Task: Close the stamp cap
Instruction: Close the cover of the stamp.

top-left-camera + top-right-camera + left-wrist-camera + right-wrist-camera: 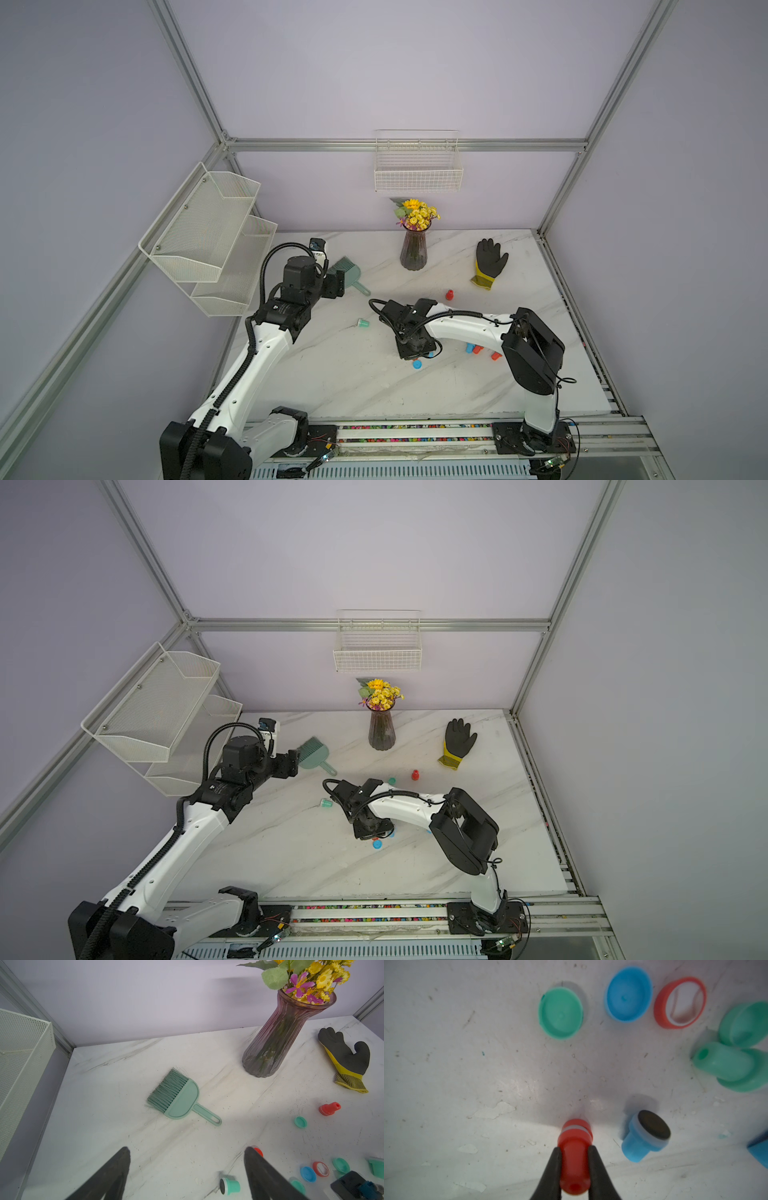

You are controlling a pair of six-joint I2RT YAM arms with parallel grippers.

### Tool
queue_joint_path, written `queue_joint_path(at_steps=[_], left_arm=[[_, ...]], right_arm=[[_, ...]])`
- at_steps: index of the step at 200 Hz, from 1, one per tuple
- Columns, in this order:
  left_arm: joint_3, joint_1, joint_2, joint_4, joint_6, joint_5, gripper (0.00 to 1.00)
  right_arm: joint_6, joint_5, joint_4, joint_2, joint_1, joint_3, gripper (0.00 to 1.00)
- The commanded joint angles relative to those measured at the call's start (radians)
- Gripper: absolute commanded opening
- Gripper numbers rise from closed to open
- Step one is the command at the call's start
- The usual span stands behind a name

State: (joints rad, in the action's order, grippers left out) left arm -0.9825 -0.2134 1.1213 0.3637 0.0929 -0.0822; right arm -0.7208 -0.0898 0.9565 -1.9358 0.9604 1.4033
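In the right wrist view my right gripper [574,1154] is shut on the handle of a red stamp [575,1138]. Its wide end has a white band and points down at the marble table [467,1064]. Beyond it lie a loose green cap [560,1013], a blue cap [628,994] and a red cap [680,1002]. A blue stamp [643,1136] lies tilted beside the held one, pad up. My left gripper [187,1155] is open and holds nothing, above bare table at the back left [337,283]. A green stamp [229,1186] lies on its side near it.
A green hand brush [178,1099] lies ahead of the left gripper. A purple vase of flowers [413,251] and a black-and-yellow glove [488,264] stand at the back. Another red stamp [449,295], two green stamps [737,1068] and a blue cap [417,365] lie about. Wire shelves [208,232] hang on the left.
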Motion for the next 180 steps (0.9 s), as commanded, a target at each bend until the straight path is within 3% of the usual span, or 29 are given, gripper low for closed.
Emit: queue_joint_path(at_steps=[1, 180], left_arm=[[-0.012, 0.005, -0.002, -0.022, 0.01, -0.001, 0.85], [-0.013, 0.005, 0.008, -0.017, 0.01, 0.002, 0.85]], right_arm=[[-0.015, -0.02, -0.005, -0.005, 0.006, -0.007, 0.01], [-0.02, -0.042, 0.004, 0.031, 0.006, -0.03, 0.02]])
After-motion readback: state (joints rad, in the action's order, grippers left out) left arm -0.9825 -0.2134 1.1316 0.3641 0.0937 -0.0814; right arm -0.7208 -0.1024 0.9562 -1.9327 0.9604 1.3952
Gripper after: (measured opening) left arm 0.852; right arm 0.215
